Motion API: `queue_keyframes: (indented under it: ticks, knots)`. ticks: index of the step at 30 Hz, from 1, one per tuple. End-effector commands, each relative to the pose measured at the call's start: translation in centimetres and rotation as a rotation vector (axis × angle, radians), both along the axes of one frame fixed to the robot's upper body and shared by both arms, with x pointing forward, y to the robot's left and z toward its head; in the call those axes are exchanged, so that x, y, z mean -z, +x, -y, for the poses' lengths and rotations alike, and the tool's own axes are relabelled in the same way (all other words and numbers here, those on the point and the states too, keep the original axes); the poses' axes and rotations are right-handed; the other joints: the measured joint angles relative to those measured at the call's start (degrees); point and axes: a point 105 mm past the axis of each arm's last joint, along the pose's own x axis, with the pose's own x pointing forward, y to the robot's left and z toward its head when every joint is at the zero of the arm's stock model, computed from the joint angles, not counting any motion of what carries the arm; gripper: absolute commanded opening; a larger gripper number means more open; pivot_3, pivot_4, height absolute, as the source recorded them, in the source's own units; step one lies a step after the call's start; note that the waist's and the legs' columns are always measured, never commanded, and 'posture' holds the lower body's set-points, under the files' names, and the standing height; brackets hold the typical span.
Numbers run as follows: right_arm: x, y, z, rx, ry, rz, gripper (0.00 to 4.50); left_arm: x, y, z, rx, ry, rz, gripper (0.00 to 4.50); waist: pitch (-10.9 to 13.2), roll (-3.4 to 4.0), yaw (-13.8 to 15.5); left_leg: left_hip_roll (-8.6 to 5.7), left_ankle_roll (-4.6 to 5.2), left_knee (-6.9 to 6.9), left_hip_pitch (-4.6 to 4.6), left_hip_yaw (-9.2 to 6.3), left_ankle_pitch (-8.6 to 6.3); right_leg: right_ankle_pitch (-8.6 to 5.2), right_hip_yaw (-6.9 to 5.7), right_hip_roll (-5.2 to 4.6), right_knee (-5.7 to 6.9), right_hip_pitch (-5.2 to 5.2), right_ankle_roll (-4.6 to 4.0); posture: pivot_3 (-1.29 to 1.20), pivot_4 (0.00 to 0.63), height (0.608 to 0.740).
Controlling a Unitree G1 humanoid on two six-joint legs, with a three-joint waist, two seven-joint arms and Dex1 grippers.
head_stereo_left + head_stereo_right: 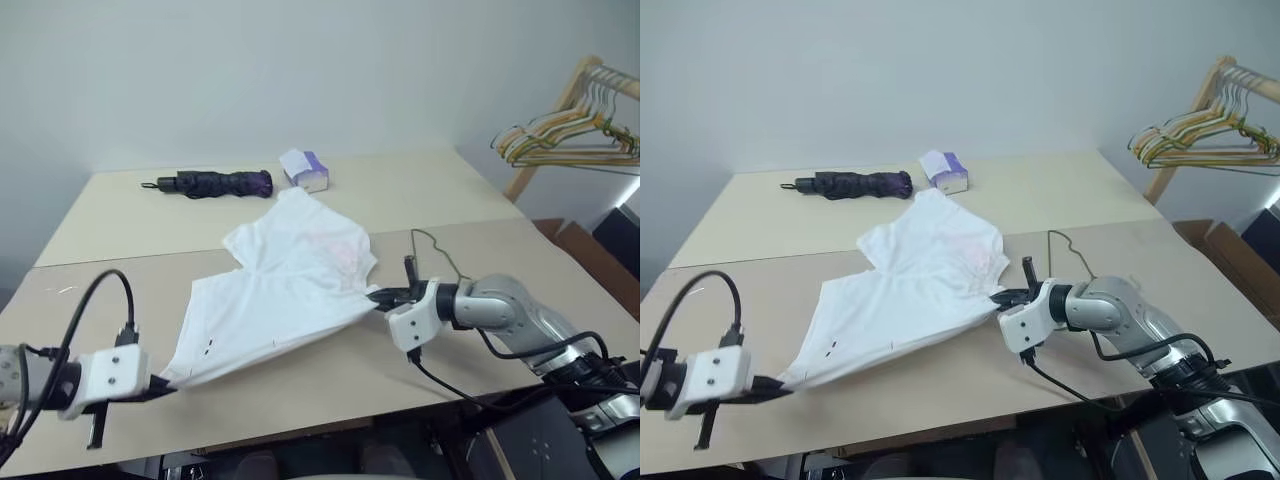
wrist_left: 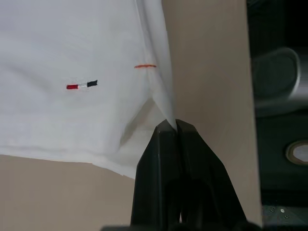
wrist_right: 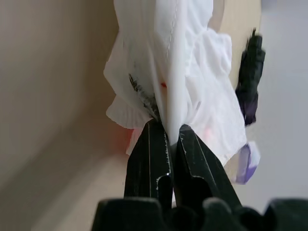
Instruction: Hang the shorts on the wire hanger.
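Observation:
The white shorts (image 1: 290, 270) lie spread across the tan table (image 1: 480, 200), stretched between my two grippers. At the near left, my left gripper (image 1: 165, 383) is shut on a hem corner of the shorts; the left wrist view shows its tips (image 2: 172, 126) pinching the cloth edge by a small red-and-black mark. My right gripper (image 1: 375, 297) is shut on the shorts' right edge, where the cloth (image 3: 192, 72) bunches between its tips (image 3: 168, 132). The thin wire hanger (image 1: 437, 248) lies flat on the table just behind my right gripper, partly hidden by the arm.
A folded dark umbrella (image 1: 215, 183) and a small white-and-purple tissue box (image 1: 305, 170) lie at the table's far side. A bunch of coloured hangers (image 1: 570, 135) hangs on a wooden rack off the table's right. The table's front edge runs just below both grippers.

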Motion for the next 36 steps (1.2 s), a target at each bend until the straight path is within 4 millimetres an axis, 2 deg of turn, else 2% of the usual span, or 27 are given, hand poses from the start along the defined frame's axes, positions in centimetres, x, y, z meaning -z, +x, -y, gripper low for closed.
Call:
queue_keyframes:
  ticks: [1,3,7,10,13,16,19,22,25,26,28,30,33,36]
  knots:
    - [-0.9,-0.3,1.0,-0.009,-0.040,-0.006,0.00,-0.2,-0.5,-0.5,0.035,0.087,-0.013,0.01,-0.11,-0.19,0.39,-0.04,0.00,0.00,-0.03,0.02,0.02,-0.04,0.00,0.06,0.06,-0.11,-0.06,0.04,0.000,0.740]
    - [-0.6,-0.6,1.4,-0.008,-0.080,-0.041,0.00,-0.4,-1.0,0.0,0.058,0.088,-0.023,0.01,-0.33,-0.51,0.54,0.00,0.40,0.01,-0.45,0.06,0.26,-0.07,0.02,0.14,0.16,-0.29,-0.12,0.04,0.000,0.740]
    - [0.0,-1.2,1.7,-0.001,-0.111,-0.117,0.00,-0.9,-1.1,0.7,0.082,0.059,-0.022,0.01,-0.35,-0.55,1.10,-0.04,0.39,-0.01,-0.84,0.06,0.07,0.18,0.06,0.17,0.13,-0.58,-0.16,0.04,0.000,0.740]
    - [0.6,-2.1,2.2,-0.026,-0.160,-0.168,0.82,-1.2,-0.9,0.2,0.092,0.076,-0.009,0.60,-0.35,-0.54,1.49,-0.04,0.41,-0.01,-1.29,0.03,0.04,0.16,0.03,0.23,0.13,-1.00,-0.17,0.04,0.000,0.740]
    - [0.9,-3.3,3.0,-0.022,-0.204,-0.263,1.80,-1.7,-1.0,-0.4,0.097,0.091,-0.021,1.51,-0.35,-0.54,1.58,-0.04,0.41,0.03,-1.53,0.03,0.05,0.16,0.03,0.22,0.14,-1.21,-0.17,0.04,0.000,0.740]
    - [0.2,-4.8,3.3,-0.017,-0.175,-0.391,2.81,-2.8,-1.1,-0.6,0.103,0.075,-0.039,2.46,-0.33,-0.53,1.64,-0.03,0.41,0.08,-1.52,0.03,0.05,0.14,0.00,0.22,0.14,-1.19,-0.18,0.03,0.000,0.740]
    - [-0.9,-4.9,3.7,0.034,-0.113,-0.456,3.88,-3.8,-0.9,-0.9,0.096,0.065,-0.045,3.45,-0.33,-0.53,1.57,0.02,0.40,0.12,-1.47,0.05,0.05,0.11,-0.02,0.22,0.15,-1.16,-0.20,0.03,0.000,0.740]
    - [-2.9,-3.5,4.3,0.194,0.039,-0.512,3.89,-5.1,0.0,-0.8,0.062,0.000,-0.002,4.46,-0.33,-0.53,1.53,0.05,0.39,0.12,-1.46,0.07,0.06,0.09,-0.03,0.24,0.15,-1.17,-0.15,0.03,0.000,0.740]
    - [-4.1,0.1,6.2,0.532,0.208,-0.526,3.89,-6.8,2.1,0.4,0.017,-0.151,0.096,4.49,-0.33,-0.53,1.61,0.05,0.37,0.13,-1.50,0.08,0.07,0.16,-0.03,0.24,0.16,-1.22,-0.19,0.03,0.000,0.740]
    - [-4.3,1.8,7.1,0.699,0.311,-0.565,3.89,-7.1,3.0,1.1,0.017,-0.195,0.149,4.49,-0.33,-0.52,1.59,0.04,0.37,0.13,-1.49,0.08,0.07,0.16,-0.03,0.23,0.16,-1.20,-0.19,0.02,0.000,0.740]
    - [-4.2,3.3,8.0,0.897,0.431,-0.624,3.89,-7.5,4.1,2.3,0.026,-0.249,0.199,4.49,-0.35,-0.54,1.60,0.03,0.35,0.17,-1.52,0.07,0.08,0.20,-0.02,0.23,0.19,-1.22,-0.22,0.02,0.000,0.740]
    - [-3.7,4.5,8.2,1.056,0.553,-0.698,3.89,-7.6,5.0,3.8,0.049,-0.315,0.241,4.49,-0.36,-0.53,1.51,0.01,0.35,0.14,-1.52,0.06,0.08,0.23,0.00,0.25,0.18,-1.21,-0.25,0.01,0.000,0.740]
    - [-1.4,6.0,8.8,1.269,0.642,-0.745,3.89,-8.1,7.1,6.1,0.047,-0.408,0.339,4.49,-0.36,-0.54,1.52,-0.01,0.35,0.10,-1.63,-0.01,0.08,0.24,0.01,0.31,0.20,-1.26,-0.25,-0.01,0.000,0.740]
    - [1.0,6.5,9.0,1.397,0.678,-0.788,3.89,-8.9,8.4,7.9,0.049,-0.499,0.391,4.49,-0.38,-0.56,1.61,-0.05,0.34,0.11,-1.73,-0.11,0.09,0.27,0.00,0.36,0.18,-1.26,-0.21,-0.02,0.000,0.740]
